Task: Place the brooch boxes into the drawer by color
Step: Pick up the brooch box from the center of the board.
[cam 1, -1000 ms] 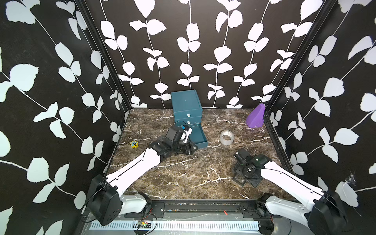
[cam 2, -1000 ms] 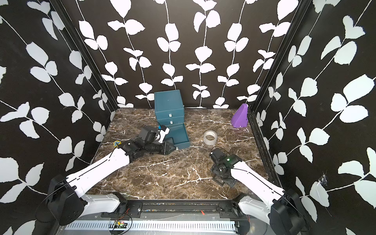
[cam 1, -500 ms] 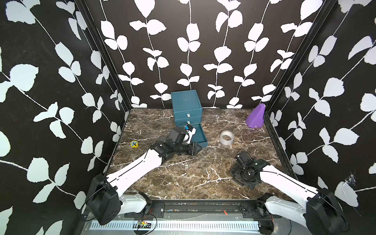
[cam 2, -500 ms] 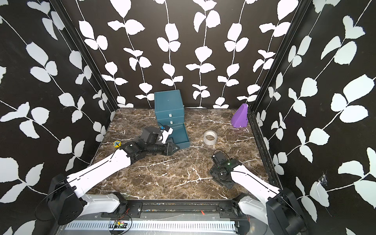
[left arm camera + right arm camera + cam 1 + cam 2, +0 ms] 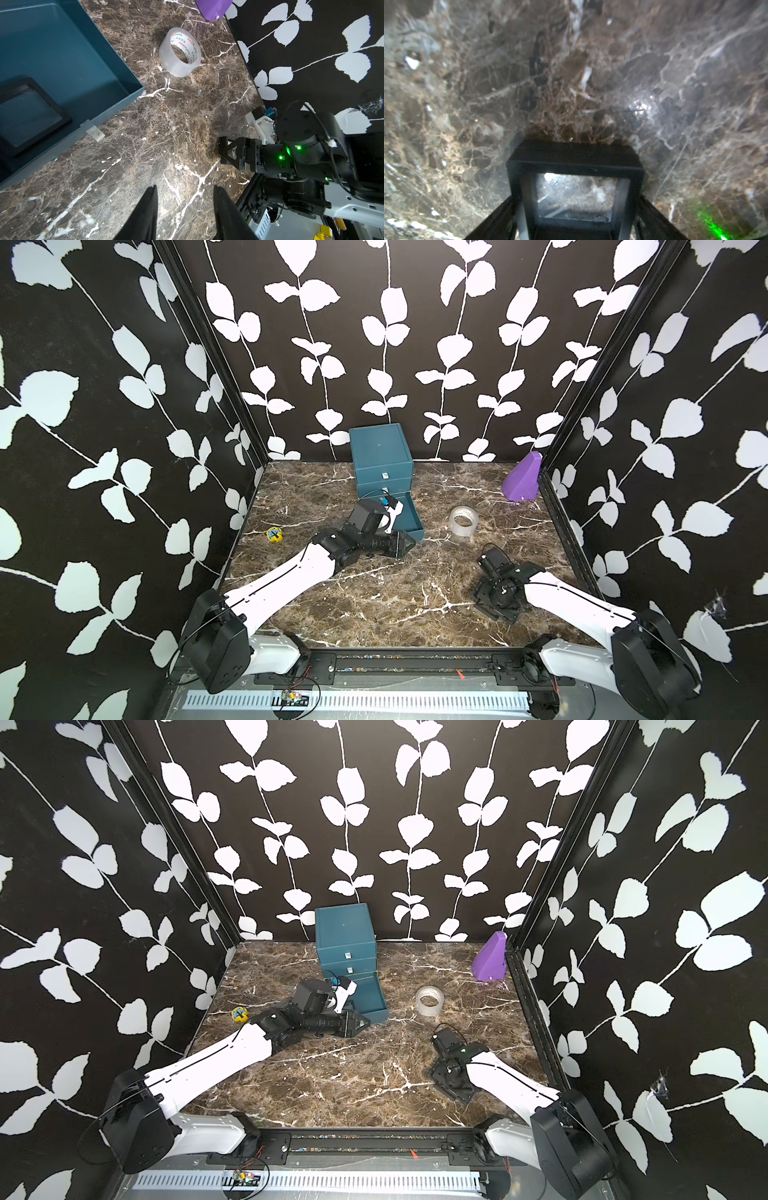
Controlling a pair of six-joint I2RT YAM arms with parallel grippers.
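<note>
Left gripper: spread, empty, beside open bottom drawer of teal chest.
Right gripper: straddles small black clear-centred brooch box on marble table; clamped? Can't tell.
Drawer: second black box inside.

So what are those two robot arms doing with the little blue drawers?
They are sorting boxes into the teal-blue chest of three drawers. Its bottom drawer is pulled out, and one black-framed square box with a clear centre lies in it. The left gripper hovers open and empty in front of that drawer. The right gripper straddles a second black-framed box on the brown marble table; whether it grips yet is unclear.
</note>
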